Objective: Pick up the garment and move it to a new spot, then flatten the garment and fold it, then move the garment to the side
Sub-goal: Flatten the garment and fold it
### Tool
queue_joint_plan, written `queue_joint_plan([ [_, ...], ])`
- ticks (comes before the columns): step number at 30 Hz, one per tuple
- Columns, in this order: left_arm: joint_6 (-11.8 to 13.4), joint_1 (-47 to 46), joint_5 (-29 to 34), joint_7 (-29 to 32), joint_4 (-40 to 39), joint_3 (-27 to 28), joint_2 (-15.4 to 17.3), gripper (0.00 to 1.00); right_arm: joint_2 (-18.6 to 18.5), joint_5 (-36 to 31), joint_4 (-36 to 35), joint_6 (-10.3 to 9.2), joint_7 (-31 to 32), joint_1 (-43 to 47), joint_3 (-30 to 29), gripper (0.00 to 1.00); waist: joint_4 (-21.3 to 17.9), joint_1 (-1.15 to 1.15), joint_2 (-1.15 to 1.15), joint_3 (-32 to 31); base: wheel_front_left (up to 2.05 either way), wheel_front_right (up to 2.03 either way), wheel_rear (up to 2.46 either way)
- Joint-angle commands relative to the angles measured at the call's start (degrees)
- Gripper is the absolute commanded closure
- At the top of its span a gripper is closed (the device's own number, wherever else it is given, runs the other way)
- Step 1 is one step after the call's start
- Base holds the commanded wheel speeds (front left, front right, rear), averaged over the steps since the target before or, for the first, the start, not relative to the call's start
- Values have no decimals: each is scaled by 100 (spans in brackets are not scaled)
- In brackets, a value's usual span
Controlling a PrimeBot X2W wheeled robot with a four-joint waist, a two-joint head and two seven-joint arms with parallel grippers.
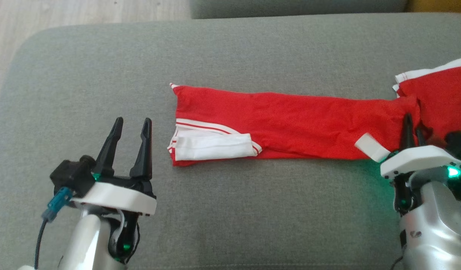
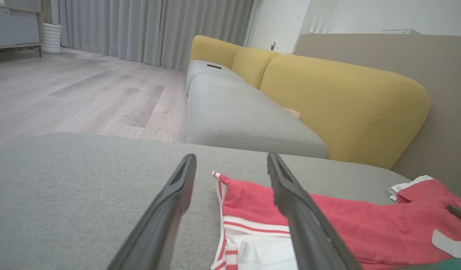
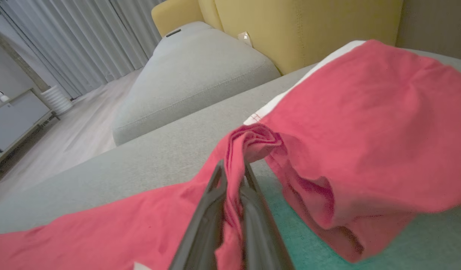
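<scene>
The red soft-cloth garment with white striped trim [image 1: 290,123] lies on the broad grey upholstered seat cushion [image 1: 253,210], drawn out into a long narrow band that runs from one arm to the other. The right end effector [image 1: 412,124] is closed on a raised fold of the red cloth near one end of that band, with the fabric gathered between its two dark fingers. Beyond its fingertips and to its right, a separate red garment sits in a loose, rumpled heap with a white edge showing. Just to the left of that grip a small white fabric tab [image 1: 371,147] rests on the band. The left end effector [image 1: 133,120] stands wide open and holds nothing. The band's other end, with its folded white striped cuff [image 1: 211,147], lies just to the right of its fingertips, close by but apart from them. As a judgement, the pick-up and move to a new spot look done, and the flattening is only partly achieved: the long stretch is fairly smooth, but the pinched end is bunched. Folding the garment across its length and moving it to the side are yet to come. Past the cushion, ahead of the left end effector, stand a yellow sofa backrest [image 2: 347,105] and a pale wood floor [image 2: 84,93].
</scene>
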Motion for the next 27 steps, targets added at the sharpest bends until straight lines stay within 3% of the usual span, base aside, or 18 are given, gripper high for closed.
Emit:
queue_joint_plan([
  [1, -35, -90, -58, -29, -156, 172, 96, 0, 20, 141, -273, -5, -53, -85, 273, 100, 78, 0, 0, -79, 0, 0, 0],
  [6, -35, -26, -63, -29, -117, 167, 92, 0, 21, 676, -583, -5, 22, -65, 810, 100, 262, 0, 0, -257, 0, 0, 0],
  [15, -35, 135, -84, -29, -71, 128, 76, 0, 22, 1943, -990, -5, 92, -78, 2629, 100, 611, 0, 0, -476, 0, 0, 0],
  [16, -35, 135, -84, -29, -71, 128, 76, 0, 22, 1943, -990, -5, 92, -78, 2629, 100, 611, 0, 0, -476, 0, 0, 0],
  [22, -35, 122, -101, -29, -40, 19, 64, 0, 22, 2749, -609, -5, -199, -524, 3964, 100, 1071, 0, 0, -440, 0, 0, 0],
  [27, -35, 108, -127, -29, 0, -70, 37, 0, 22, 3212, -174, -5, -333, -777, 4500, 100, 1439, 0, 0, -363, 0, 0, 0],
])
